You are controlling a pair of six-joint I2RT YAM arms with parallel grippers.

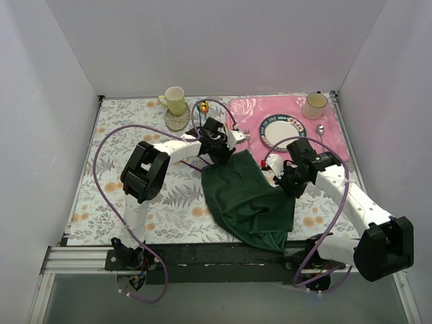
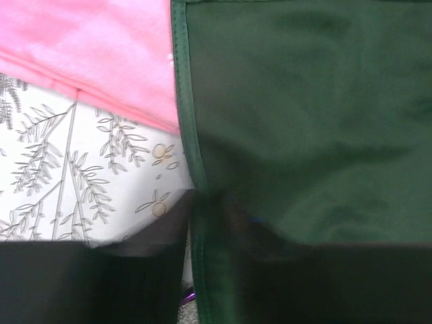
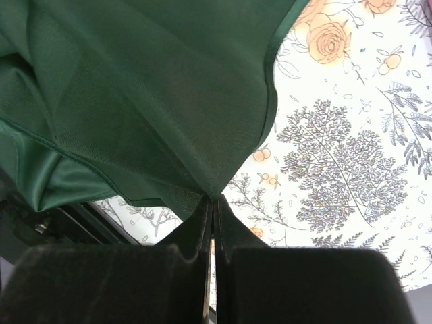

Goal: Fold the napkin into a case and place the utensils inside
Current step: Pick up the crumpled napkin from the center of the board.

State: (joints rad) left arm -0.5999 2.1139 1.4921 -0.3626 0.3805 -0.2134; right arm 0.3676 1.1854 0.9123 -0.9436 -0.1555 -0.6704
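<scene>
The dark green napkin (image 1: 246, 196) lies crumpled at the table's middle, its lower end hanging over the front edge. My left gripper (image 1: 237, 150) is at its top corner beside the pink placemat (image 1: 246, 111). In the left wrist view the jaws (image 2: 206, 223) stand narrowly open around the napkin's hem (image 2: 196, 169). A sliver of table shows beside the hem. My right gripper (image 1: 283, 181) is shut on a napkin (image 3: 148, 88) corner, which is pinched at the fingertips (image 3: 214, 199) and pulled taut. A purple sliver (image 2: 190, 295) shows low between the left fingers; I cannot tell what it is. Some utensils are visible.
A plate (image 1: 264, 128) sits on the placemat with a cream cup (image 1: 314, 104) and a silver spoon (image 1: 320, 129) nearby. A yellow cup (image 1: 175, 100), a coaster (image 1: 177, 122) and blue and gold spoons (image 1: 202, 106) stand at the back. White walls surround the floral tablecloth (image 1: 115, 189).
</scene>
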